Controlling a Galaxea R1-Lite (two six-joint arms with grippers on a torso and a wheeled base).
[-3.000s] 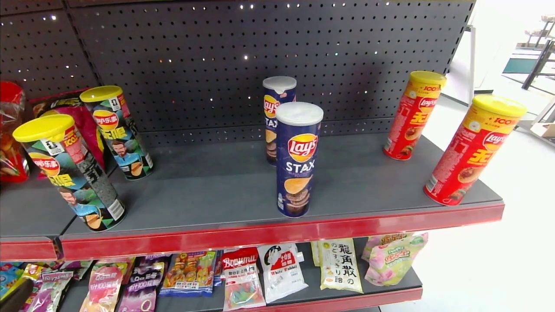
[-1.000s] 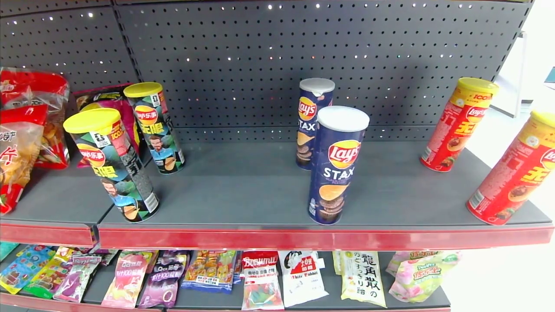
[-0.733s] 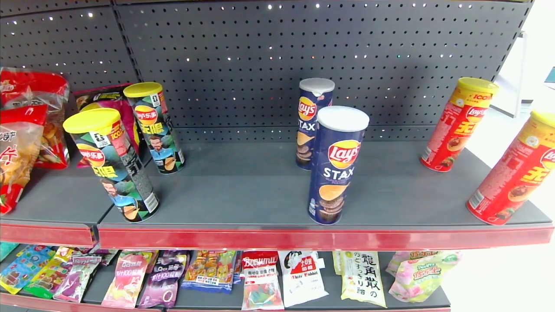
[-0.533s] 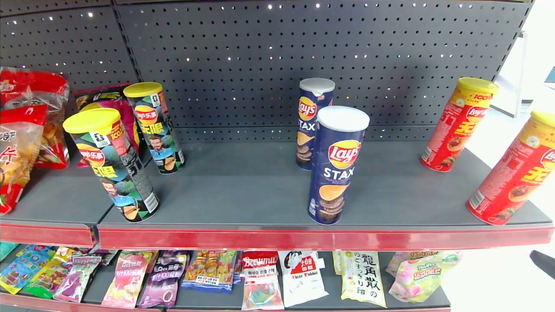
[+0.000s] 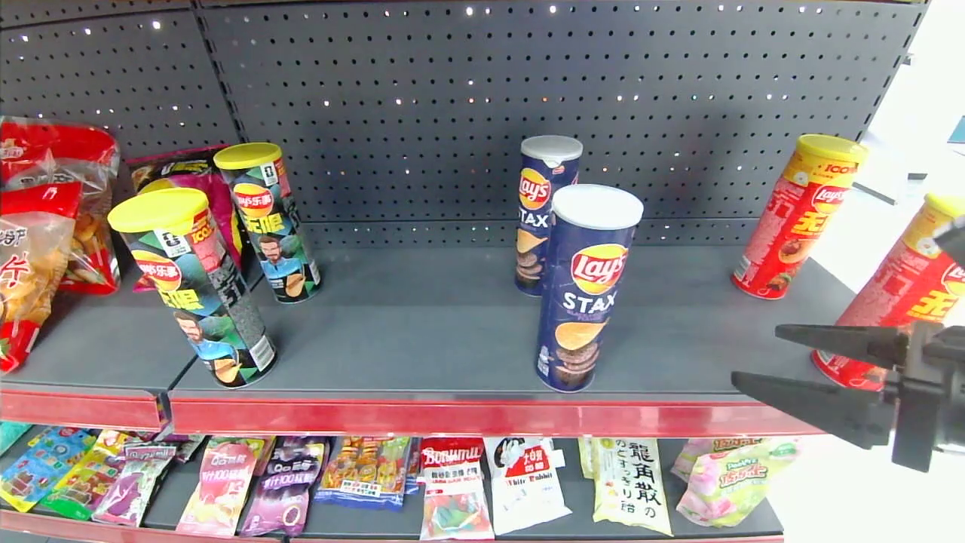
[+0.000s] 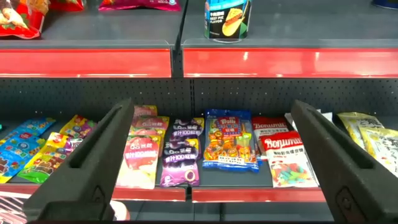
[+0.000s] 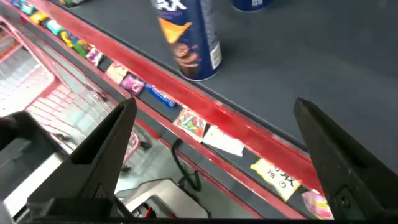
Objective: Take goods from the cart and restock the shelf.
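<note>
- the grey upper shelf (image 5: 422, 324) with its red front lip runs across the head view, under a perforated back panel (image 5: 422, 105).
- the lower shelf (image 6: 249, 194) holds a row of flat snack bags (image 5: 452, 483), lying side by side.
- the red wire cart (image 7: 43, 106) stands below the shelf lip in the right wrist view; we cannot tell what lies in it.
- red crisp bags (image 5: 45, 219) lean at the shelf's left end.
- six cans stand upright in pairs, each pair one behind the other: two teal cans (image 5: 192, 290) at left, two blue cans (image 5: 584, 290) in the middle, two red cans (image 5: 795, 219) at right. all lids are on, so the contents are hidden.
- the right gripper (image 5: 756, 353) hangs at the shelf lip, before the nearer red can, fingers spread and empty.
- the left gripper (image 6: 211, 104) faces the lower shelf, fingers spread wide, holding nothing.
</note>
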